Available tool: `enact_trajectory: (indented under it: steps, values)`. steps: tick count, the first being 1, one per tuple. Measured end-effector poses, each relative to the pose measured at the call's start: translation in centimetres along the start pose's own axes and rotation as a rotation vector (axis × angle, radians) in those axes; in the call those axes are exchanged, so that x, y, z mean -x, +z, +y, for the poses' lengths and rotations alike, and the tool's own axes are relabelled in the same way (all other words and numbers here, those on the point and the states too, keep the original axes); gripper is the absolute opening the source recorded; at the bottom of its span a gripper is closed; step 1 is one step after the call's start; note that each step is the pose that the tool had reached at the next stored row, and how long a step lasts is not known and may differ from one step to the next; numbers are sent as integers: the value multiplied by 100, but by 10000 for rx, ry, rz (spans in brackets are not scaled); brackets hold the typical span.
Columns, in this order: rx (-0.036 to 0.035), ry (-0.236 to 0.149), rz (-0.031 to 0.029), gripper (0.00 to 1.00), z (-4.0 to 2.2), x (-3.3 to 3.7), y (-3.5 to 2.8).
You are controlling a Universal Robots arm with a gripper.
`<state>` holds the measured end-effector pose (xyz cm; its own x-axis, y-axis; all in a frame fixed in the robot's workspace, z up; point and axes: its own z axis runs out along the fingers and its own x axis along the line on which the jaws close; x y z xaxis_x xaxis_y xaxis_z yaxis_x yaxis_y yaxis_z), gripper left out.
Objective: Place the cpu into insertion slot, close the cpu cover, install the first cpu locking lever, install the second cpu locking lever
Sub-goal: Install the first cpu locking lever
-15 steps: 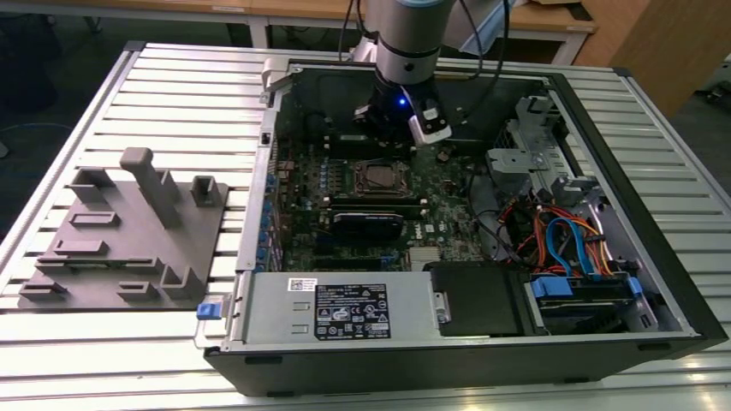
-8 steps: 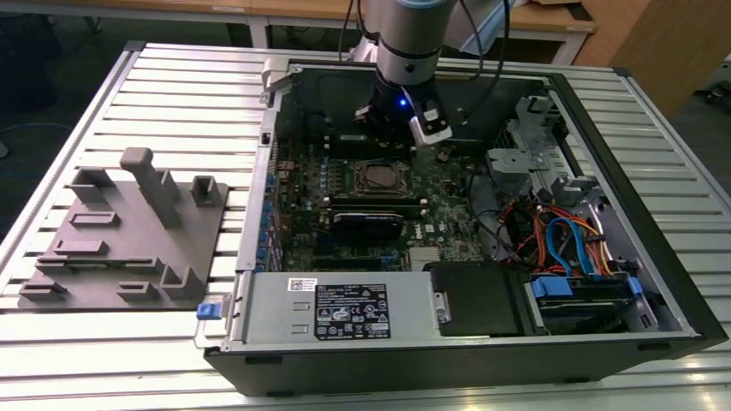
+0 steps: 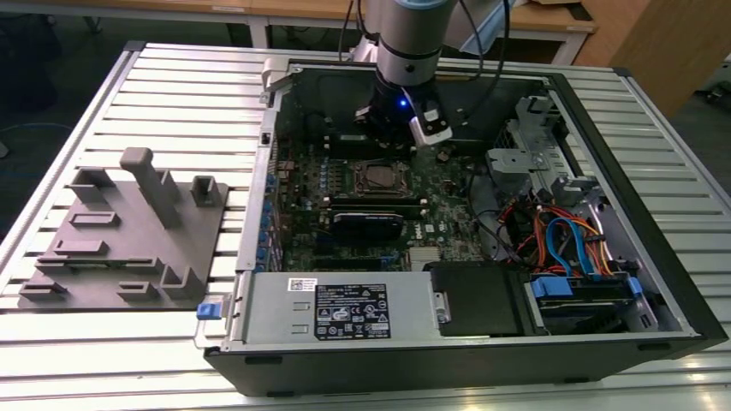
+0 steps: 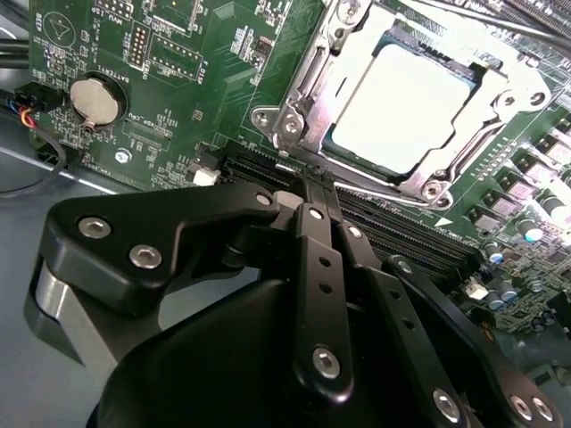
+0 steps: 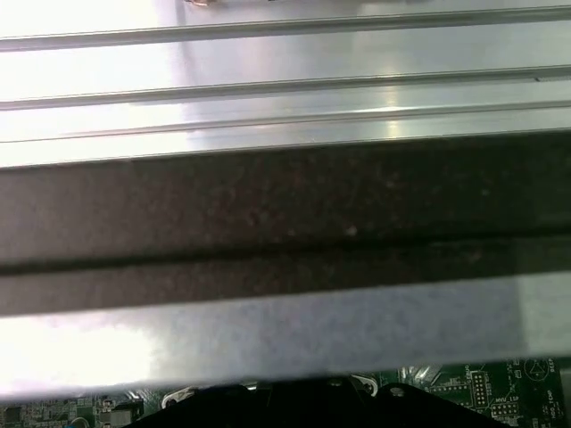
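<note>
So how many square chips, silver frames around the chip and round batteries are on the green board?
In the second wrist view:
cpu: 1
cpu cover: 1
round coin battery: 1
Total: 3

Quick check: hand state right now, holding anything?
Hand: shut, holding nothing, beside the cpu cover, which lies over the cpu.
</note>
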<state>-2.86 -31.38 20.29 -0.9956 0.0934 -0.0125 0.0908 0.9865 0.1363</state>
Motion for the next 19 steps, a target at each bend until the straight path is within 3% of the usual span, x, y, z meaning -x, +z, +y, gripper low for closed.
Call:
enact_trajectory:
  steps: [19]
  values:
    - [-53, 0, -5, 11, -8, 5, 35]
